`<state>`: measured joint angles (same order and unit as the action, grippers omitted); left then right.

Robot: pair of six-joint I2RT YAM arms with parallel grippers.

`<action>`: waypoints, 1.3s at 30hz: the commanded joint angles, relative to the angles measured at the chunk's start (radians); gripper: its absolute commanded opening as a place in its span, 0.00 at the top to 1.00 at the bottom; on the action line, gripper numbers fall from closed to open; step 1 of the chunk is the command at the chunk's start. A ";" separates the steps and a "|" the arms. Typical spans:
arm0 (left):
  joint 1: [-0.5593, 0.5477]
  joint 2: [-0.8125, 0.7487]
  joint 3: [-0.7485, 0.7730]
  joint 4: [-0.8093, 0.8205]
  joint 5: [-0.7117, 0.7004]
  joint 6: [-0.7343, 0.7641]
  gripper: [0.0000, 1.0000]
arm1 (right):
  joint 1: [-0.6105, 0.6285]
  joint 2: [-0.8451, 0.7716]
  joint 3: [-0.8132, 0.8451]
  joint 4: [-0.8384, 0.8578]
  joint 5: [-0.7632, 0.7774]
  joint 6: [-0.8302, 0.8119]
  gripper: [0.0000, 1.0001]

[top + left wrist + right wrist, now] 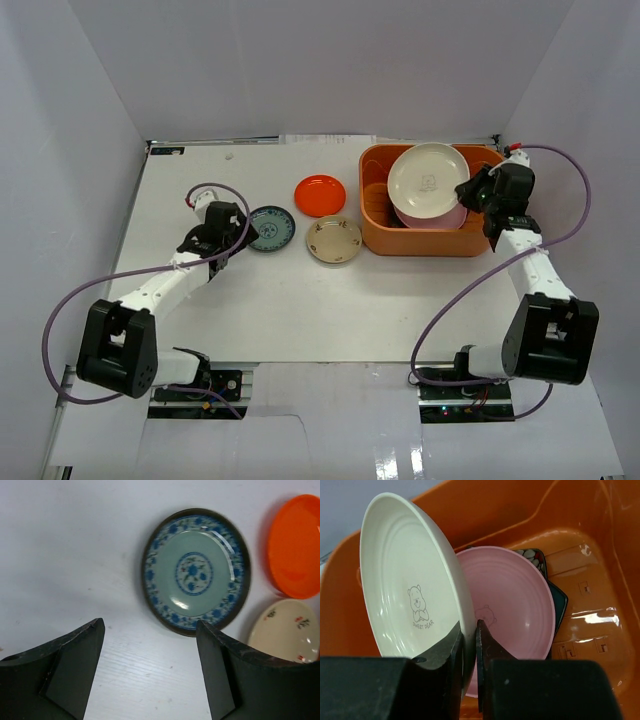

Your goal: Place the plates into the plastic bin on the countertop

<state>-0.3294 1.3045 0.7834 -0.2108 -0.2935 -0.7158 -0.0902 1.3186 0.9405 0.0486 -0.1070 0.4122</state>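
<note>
Countertop (280,305) white, flat; pale walls (320,70) enclose it.

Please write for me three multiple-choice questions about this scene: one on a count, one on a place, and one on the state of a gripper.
1. How many plates lie on the countertop outside the plastic bin? A. three; B. one; C. five.
2. Where is the pink plate? A. on the countertop; B. in the bin; C. on the floor.
3. How is the left gripper? A. shut on a plate; B. shut on nothing; C. open.
Key: A, the blue-patterned plate, orange-red plate and tan plate lie there; B, the bin's walls surround it, by the cream plate that the right gripper holds; C, its fingers stand apart, nothing between.
</note>
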 commanded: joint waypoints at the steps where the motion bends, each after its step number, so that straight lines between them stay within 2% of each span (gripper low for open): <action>1: 0.023 -0.025 -0.027 0.056 -0.035 -0.082 0.17 | 0.010 0.031 0.001 0.059 0.010 0.008 0.89; 3: 0.029 -0.002 -0.041 0.063 -0.056 -0.093 0.19 | 0.009 0.042 -0.029 0.069 0.067 0.014 0.78; 4: 0.033 0.009 -0.047 0.064 -0.067 -0.099 0.19 | 0.009 0.034 -0.038 0.074 0.099 0.017 0.67; 5: 0.044 0.018 -0.052 0.065 -0.065 -0.108 0.20 | 0.009 0.025 -0.048 0.080 0.099 0.023 0.49; 7: 0.047 0.050 -0.071 0.077 -0.068 -0.132 0.23 | 0.009 -0.001 -0.077 0.115 0.090 0.031 0.36; 8: 0.047 0.059 -0.081 0.106 -0.075 -0.142 0.24 | 0.009 -0.031 -0.081 0.126 0.073 0.036 0.26; 9: 0.049 0.076 -0.104 0.131 -0.070 -0.146 0.25 | 0.009 -0.048 -0.080 0.122 0.066 0.037 0.23; 13: 0.047 0.157 -0.102 0.230 -0.021 -0.151 0.29 | 0.017 -0.148 -0.084 0.122 -0.023 0.048 0.23; 15: 0.049 0.212 -0.087 0.266 0.003 -0.151 0.32 | 0.047 -0.183 -0.097 0.126 -0.075 0.046 0.26; 16: 0.049 0.229 -0.072 0.274 0.004 -0.148 0.39 | 0.067 -0.215 -0.117 0.135 -0.085 0.043 0.26; 19: 0.050 0.282 -0.052 0.281 -0.004 -0.146 0.50 | 0.191 -0.252 -0.138 0.131 -0.115 0.017 0.27; 20: 0.052 0.289 -0.044 0.283 -0.004 -0.148 0.61 | 0.226 -0.257 -0.143 0.131 -0.112 0.008 0.28; 22: 0.055 0.299 -0.044 0.281 -0.019 -0.152 0.73 | 0.351 -0.263 -0.157 0.145 -0.105 -0.003 0.28; 23: 0.055 0.299 -0.049 0.278 -0.028 -0.157 0.86 | 0.389 -0.263 -0.175 0.172 -0.093 -0.010 0.28; 25: 0.058 0.292 -0.055 0.275 -0.050 -0.162 0.98 | 0.489 -0.243 -0.174 0.174 -0.080 -0.021 0.28; 29: 0.058 0.222 -0.088 0.257 -0.067 -0.174 1.00 | 0.593 -0.159 -0.122 0.159 -0.100 -0.061 0.20; 34: 0.050 -0.042 -0.185 0.281 -0.004 -0.163 1.00 | 0.713 0.003 0.023 0.080 -0.128 -0.119 0.03; 36: 0.038 -0.149 -0.213 0.283 0.049 -0.146 1.00 | 0.748 0.066 0.081 0.065 -0.137 -0.128 0.01; 37: 0.029 -0.178 -0.220 0.283 0.071 -0.140 1.00 | 0.759 0.086 0.101 0.059 -0.135 -0.131 0.05; 39: 0.020 -0.243 -0.231 0.283 0.138 -0.126 1.00 | 0.773 0.141 0.154 0.034 -0.126 -0.131 0.06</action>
<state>-0.2905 1.1534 0.5613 0.0483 -0.2550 -0.8703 0.6651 1.4166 0.9958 0.1024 -0.2234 0.3176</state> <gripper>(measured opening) 0.010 0.941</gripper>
